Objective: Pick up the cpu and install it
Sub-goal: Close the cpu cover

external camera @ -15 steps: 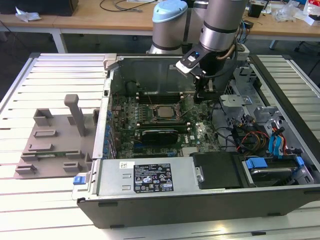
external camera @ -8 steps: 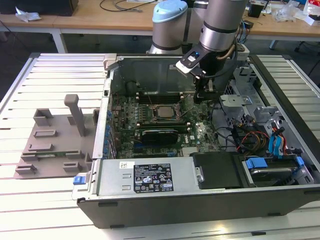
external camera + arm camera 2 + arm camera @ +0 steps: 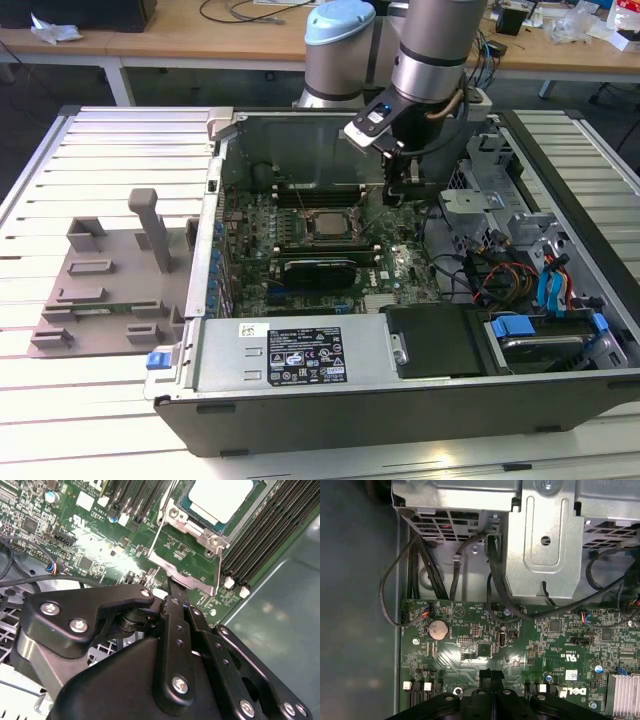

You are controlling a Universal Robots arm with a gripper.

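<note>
While cpu (image 3: 220, 497) sits in socket frame (image 3: 186, 526), tool (image 3: 490, 673) hangs clenched just beside it, above mobo (image 3: 520, 630).

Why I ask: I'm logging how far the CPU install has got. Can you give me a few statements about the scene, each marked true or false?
1. The cpu lies inside the socket frame on the motherboard. True.
2. The gripper holds the cpu. False: the gripper is shut and sits near the socket frame, while the cpu lies apart from it.
3. A grey plastic fixture lies outside the computer case, on the exterior view's left. True.
4. The computer case is closed. False: it is open, with the motherboard exposed.
5. A coin cell battery sits on the motherboard. True.
</note>
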